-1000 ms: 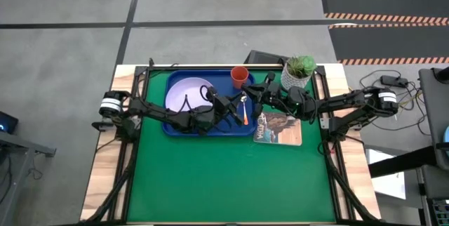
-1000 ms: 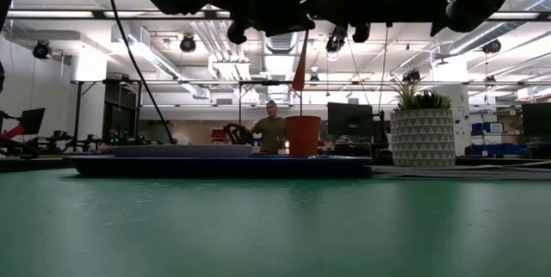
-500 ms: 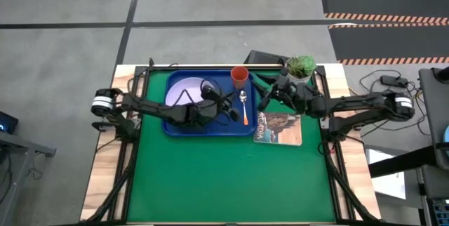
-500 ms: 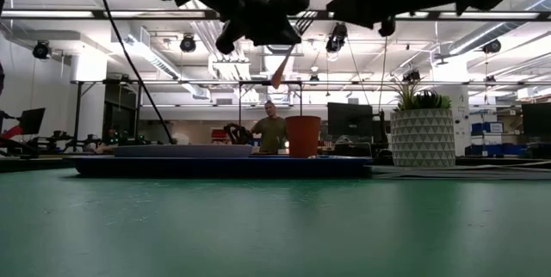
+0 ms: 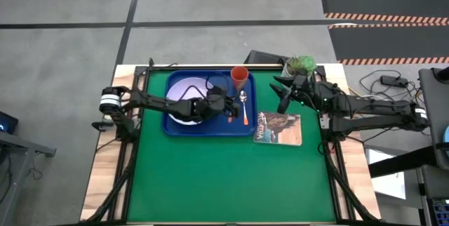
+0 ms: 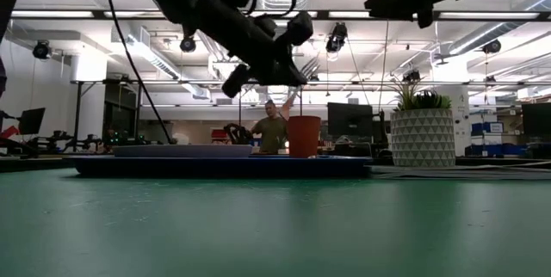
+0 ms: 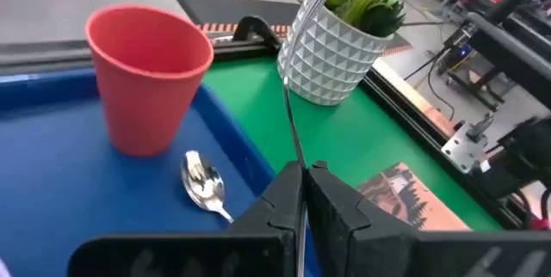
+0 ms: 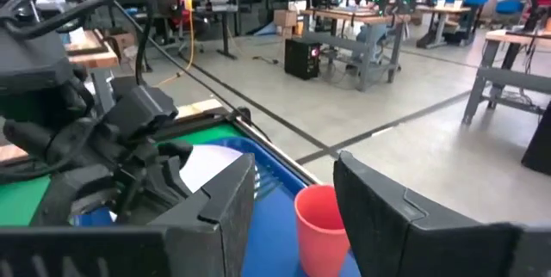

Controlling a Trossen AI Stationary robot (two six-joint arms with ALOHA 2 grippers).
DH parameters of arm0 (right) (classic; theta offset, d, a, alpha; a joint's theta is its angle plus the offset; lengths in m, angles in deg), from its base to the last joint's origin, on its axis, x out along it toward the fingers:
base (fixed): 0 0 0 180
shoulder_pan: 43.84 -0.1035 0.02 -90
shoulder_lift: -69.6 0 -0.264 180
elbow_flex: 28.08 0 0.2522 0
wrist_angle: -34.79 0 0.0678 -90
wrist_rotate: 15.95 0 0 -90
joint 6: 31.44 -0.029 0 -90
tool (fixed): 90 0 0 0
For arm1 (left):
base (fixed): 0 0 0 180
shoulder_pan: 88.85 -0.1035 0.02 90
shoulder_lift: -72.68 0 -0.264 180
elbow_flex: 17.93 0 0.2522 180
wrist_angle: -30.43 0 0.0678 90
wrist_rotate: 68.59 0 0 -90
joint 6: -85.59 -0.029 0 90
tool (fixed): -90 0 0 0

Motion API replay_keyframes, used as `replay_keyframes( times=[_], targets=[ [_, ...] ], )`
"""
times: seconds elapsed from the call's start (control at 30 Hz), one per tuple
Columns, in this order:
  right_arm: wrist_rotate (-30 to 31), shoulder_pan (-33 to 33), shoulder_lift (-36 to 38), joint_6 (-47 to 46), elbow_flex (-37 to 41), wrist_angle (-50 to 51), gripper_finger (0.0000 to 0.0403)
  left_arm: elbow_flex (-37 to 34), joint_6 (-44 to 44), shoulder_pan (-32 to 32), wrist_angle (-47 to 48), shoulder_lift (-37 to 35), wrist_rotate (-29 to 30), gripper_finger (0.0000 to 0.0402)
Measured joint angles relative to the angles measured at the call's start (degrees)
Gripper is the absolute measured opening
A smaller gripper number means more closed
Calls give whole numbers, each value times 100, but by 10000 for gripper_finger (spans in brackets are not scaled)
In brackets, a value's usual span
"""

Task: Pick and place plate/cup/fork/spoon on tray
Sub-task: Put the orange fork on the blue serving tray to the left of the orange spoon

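- Since a second ago the right pincer (image 8: 294, 174) has let go and drawn back from over the tray (image 5: 210, 129) toward the potted plant (image 5: 300, 66). It now hangs released at the tray's 3 o'clock side with nothing between its fingers.
- Meanwhile the left pincer (image 7: 304, 174) has swung lower over the middle of the tray. It is clenched on the fork (image 7: 291, 113), whose thin metal shaft runs forward out of the closed fingers.
- Plate (image 5: 184, 89), cup (image 5: 239, 76) and spoon (image 5: 243, 103) already sit on the tray. The plate fills its 9 o'clock half and the cup stands in the 1 o'clock corner. The spoon lies near the 3 o'clock rim, its bowl just beside the cup and its orange handle pointing to 6 o'clock.
- As I judge it, the step in hand is setting the fork down, the last of the four items.
- The next move calls for lowering the fork onto bare blue floor between plate and spoon. It should go nearly flat before the fingers part, so it neither rides up on the plate's rim nor knocks the spoon.
- Held aloft and seen edge-on, the fork looks slim and light, with silver metal and a pale orange handle. It would likely slide or bounce on the smooth plastic if dropped.
- A printed booklet (image 5: 279, 128) lies on the green surface (image 5: 224, 177) just off the tray's 4 o'clock corner, clear of the work.
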State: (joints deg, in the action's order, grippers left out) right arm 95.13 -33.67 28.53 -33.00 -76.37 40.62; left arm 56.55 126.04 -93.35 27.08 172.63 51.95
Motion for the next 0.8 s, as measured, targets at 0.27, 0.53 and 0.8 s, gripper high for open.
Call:
replay_keyframes(
  times=[0.27, 0.53, 0.8],
  targets=[
    [-2, 0, 195, 44, 59, 175, 155, -19, 1031, 87, 158, 332, 371, 0],
    [-18, 0, 127, 436, 143, 210, 154, -148, 1618, 176, -600, 312, 9, 0],
    [-1789, -4, 105, 958, 214, 273, 146, -897, 689, 161, -3378, 298, -964, 0]
  ],
)
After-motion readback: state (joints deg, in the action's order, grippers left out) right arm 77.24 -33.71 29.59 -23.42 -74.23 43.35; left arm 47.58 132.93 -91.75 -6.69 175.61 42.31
